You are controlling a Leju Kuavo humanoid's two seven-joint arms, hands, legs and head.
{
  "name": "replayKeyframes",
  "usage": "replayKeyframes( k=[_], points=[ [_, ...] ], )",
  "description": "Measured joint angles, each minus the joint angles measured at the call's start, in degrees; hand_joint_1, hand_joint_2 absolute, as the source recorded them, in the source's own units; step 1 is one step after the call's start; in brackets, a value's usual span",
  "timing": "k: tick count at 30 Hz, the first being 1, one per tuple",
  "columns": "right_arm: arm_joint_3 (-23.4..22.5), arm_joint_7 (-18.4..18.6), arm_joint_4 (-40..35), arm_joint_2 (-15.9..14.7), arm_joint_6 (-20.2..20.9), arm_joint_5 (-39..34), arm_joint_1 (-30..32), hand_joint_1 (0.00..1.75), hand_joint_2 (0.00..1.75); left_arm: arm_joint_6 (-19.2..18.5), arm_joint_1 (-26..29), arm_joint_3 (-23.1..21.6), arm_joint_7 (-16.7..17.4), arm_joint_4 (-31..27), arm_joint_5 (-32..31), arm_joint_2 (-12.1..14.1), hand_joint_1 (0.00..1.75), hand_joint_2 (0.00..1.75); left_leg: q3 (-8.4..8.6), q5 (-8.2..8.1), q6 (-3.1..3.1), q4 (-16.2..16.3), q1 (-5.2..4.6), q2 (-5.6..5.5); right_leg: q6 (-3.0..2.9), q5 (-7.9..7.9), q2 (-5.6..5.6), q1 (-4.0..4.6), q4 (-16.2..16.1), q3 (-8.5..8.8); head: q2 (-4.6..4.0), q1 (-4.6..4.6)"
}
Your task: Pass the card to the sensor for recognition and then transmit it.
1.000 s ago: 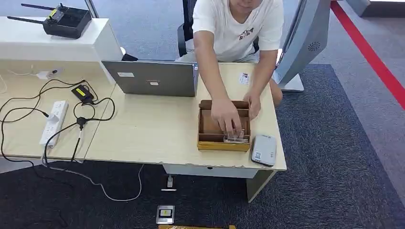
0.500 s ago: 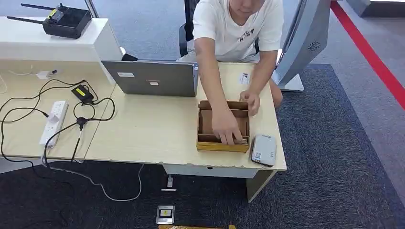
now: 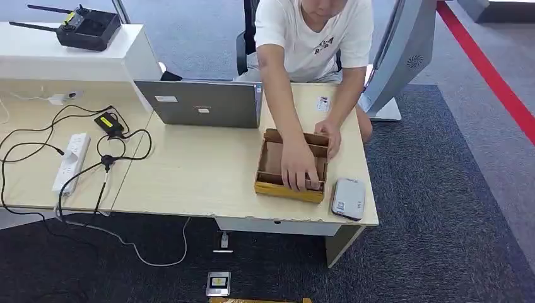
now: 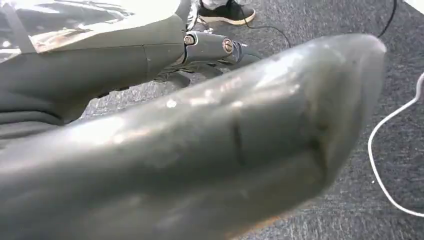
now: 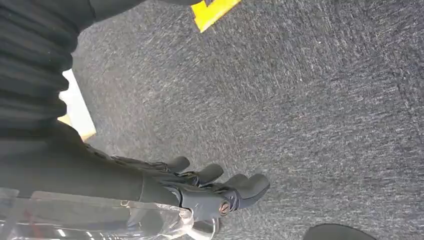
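On the desk (image 3: 189,177), take the wooden box (image 3: 267,184) as your landmark. Left of it: open laptop (image 3: 200,103), then further left a power strip (image 3: 70,161) and looped cables. At the box itself, a person has one hand (image 3: 298,172) down in the front compartment and the other hand (image 3: 329,134) on the back rim. You cannot make out a card under those fingers; it is likely in that compartment, but that is a judgement. Just right of the box, near the desk edge, lies the grey sensor (image 3: 348,197), nothing on it.

Your arms hang low by the floor. Right hand (image 5: 210,190): fingers slightly apart, loosely curled, holding nothing. Left hand (image 4: 210,45): thumb blocks the lens, so finger state cannot be told.

Progress: nothing done yet by your side. Left to do: take the card, present it to the sensor, hand it on.
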Motion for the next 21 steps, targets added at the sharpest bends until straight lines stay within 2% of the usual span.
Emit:
replayKeyframes(
  k=[21],
  points=[
    [1.38,-0.26,0.0,0.44,0.98,1.84,-0.01,0.0,1.75,-0.92,-0.19,-0.02,-2.29,0.0,-0.7,1.84,0.0,0.0,-0.01,0.0,0.0,0.0,0.0,0.0,0.0,0.0,0.0,0.0,0.0,0.0,0.0,0.0]
  ],
)
